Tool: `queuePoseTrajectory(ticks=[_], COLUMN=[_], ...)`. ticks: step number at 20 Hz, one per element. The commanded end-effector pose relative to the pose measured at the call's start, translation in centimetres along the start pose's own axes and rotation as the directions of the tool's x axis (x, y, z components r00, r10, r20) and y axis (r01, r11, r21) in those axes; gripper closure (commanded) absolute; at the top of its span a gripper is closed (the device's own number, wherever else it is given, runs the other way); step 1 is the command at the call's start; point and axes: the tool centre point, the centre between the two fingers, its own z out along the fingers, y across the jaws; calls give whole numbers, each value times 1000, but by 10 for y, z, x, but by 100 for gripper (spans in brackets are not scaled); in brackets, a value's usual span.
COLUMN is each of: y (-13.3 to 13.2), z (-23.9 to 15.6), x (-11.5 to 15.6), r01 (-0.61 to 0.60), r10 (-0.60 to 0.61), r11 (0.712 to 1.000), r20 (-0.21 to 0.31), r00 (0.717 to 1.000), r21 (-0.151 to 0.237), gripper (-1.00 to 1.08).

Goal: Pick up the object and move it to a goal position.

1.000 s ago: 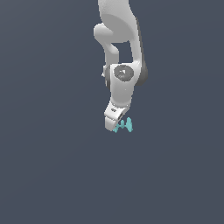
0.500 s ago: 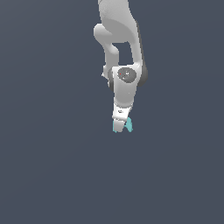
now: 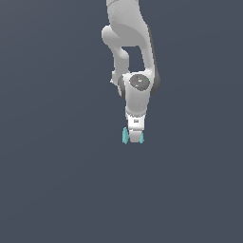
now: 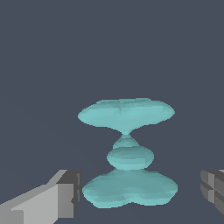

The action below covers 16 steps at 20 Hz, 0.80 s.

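Note:
The object (image 4: 127,153) is a small turquoise dumbbell-like piece with two flared ends joined by a short knobbed bar. In the wrist view it lies between the two fingers of my gripper (image 4: 141,190), which stands open. One grey fingertip (image 4: 70,192) is almost at one flared end. The other fingertip (image 4: 212,189) is a clear gap away. In the exterior view the white gripper (image 3: 134,139) points down over the object (image 3: 125,135). Only a turquoise sliver of the object shows at each of the gripper's sides, the larger one toward the exterior view's left.
A plain dark grey surface (image 3: 57,190) fills both views. The white arm (image 3: 130,42) reaches down from the top of the exterior view. Nothing else shows.
The gripper has shifted slightly toward the exterior view's right and lower, coming over the object. The object showed at the gripper's right before and now peeks out at its left too.

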Motion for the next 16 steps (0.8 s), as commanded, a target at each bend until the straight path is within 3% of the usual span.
queuePoseTrajectory(ticks=[1,10,16], y=[-1,-2,-3], z=[1,5,28], x=[1,2,3], r01=[29,44,47], r10=[-29,-44,-47], r11=[1000,999,999], r20=[-1,-2,-2], r00=[1000,999,999], r21=[-1,-1,-1], gripper=[-92,-92,-92])
